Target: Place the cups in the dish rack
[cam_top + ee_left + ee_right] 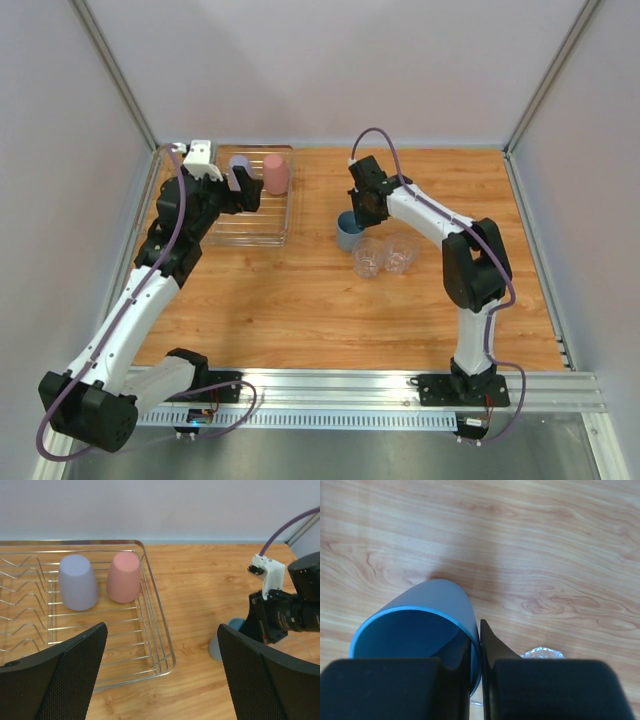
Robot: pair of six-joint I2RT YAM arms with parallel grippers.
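The dish rack (262,228) is a shallow wire tray at the back left. A lavender cup (240,168) and a pink cup (276,174) stand upside down in it, also in the left wrist view (77,582) (124,576). My left gripper (162,680) is open and empty above the rack's near right corner (165,650). My right gripper (479,645) is shut on the wall of the blue cup (420,620), one finger inside and one outside. The blue cup (347,233) is mouth up at table centre. Two clear tumblers (367,258) (399,254) stand just beside it.
White walls and metal posts enclose the wooden table (300,300). My right arm (280,615) shows at the right of the left wrist view. One tumbler's rim (542,653) peeks out beside my right finger. An aluminium rail (400,385) runs along the near edge.
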